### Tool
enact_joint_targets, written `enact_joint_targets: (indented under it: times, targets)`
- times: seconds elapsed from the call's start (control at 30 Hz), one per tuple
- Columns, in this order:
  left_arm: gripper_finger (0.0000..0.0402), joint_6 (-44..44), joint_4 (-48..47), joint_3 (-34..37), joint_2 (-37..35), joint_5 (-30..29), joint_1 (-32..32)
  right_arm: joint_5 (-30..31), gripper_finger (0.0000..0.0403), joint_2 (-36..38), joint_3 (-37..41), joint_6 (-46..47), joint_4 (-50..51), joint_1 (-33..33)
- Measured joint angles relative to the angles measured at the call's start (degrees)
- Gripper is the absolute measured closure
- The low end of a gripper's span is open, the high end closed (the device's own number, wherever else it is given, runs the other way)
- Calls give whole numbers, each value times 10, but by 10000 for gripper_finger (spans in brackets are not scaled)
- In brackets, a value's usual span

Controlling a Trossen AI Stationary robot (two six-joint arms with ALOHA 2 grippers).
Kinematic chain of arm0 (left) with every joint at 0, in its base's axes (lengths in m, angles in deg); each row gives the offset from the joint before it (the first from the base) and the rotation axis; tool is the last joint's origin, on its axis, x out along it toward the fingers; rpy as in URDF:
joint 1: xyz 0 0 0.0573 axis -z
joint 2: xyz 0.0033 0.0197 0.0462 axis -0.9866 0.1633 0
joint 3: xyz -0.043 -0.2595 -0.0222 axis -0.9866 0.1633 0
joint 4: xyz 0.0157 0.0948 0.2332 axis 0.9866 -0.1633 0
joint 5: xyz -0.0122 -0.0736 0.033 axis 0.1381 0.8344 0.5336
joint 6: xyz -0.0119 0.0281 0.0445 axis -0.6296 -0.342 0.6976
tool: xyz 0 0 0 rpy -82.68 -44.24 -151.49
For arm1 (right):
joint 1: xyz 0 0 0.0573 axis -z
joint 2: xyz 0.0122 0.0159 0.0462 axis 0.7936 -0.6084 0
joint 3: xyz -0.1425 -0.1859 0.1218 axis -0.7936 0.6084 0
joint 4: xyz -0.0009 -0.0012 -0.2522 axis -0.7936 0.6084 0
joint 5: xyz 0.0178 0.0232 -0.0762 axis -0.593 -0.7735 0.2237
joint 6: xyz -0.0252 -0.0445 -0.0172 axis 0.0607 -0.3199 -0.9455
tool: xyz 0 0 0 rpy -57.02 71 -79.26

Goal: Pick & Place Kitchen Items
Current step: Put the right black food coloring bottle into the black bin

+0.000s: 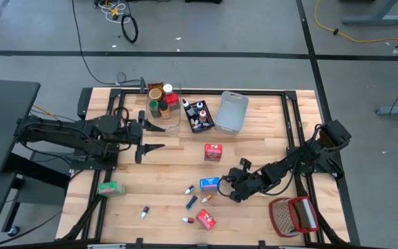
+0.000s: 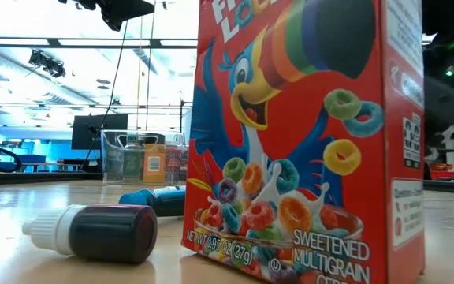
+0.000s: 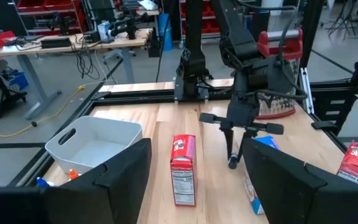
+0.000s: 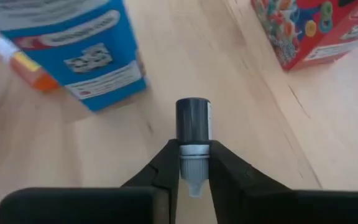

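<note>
gripping a tiny food-colouring tube (image 4: 193,127) by its grey neck, the right gripper (image 4: 194,163) is showing both dark fingers pressed flat against the collar just below the dark body, with the pale nozzle tip pointing back toward the wrist. in the high view the right gripper (image 1: 235,188) is sitting low over the wooden table (image 1: 268,131), just beside the blue box (image 1: 209,183) and near the loose tubes scattered toward the front edge. the left wrist view is showing the tube hanging nearly upright under the right fingers, just clear of the wood or barely touching it; which of the two cannot be told. judging the tube to be very light, stiff plastic, smooth and round, so it is likely to roll or pivot in a narrow pinch; the necked collar is looking like the sound hold, since the shoulder of the body is stopping it from sliding through. the red box (image 3: 183,168) is standing upright mid-table, well apart from the grip. the left gripper (image 1: 150,135) is waiting with its jaws spread and empty, near the clear bin (image 1: 178,117) of jars, with the grey-blue bin (image 1: 235,100) further right. the red-and-white wire basket (image 1: 289,218) is lying at the front right corner.
</note>
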Motion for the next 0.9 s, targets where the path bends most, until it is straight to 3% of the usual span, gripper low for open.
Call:
enact_joint_targets:
  times: [0.4,0.67,0.9]
  targets:
    - [138,1,1,0,0,0,0,48,342,78,0,-48,35,-5]
    - [138,13,31,0,0,0,0,119,339,157,-1,-105,34,-5]
    - [138,30,30,0,0,-1,0,211,339,232,-1,-214,-10,13]
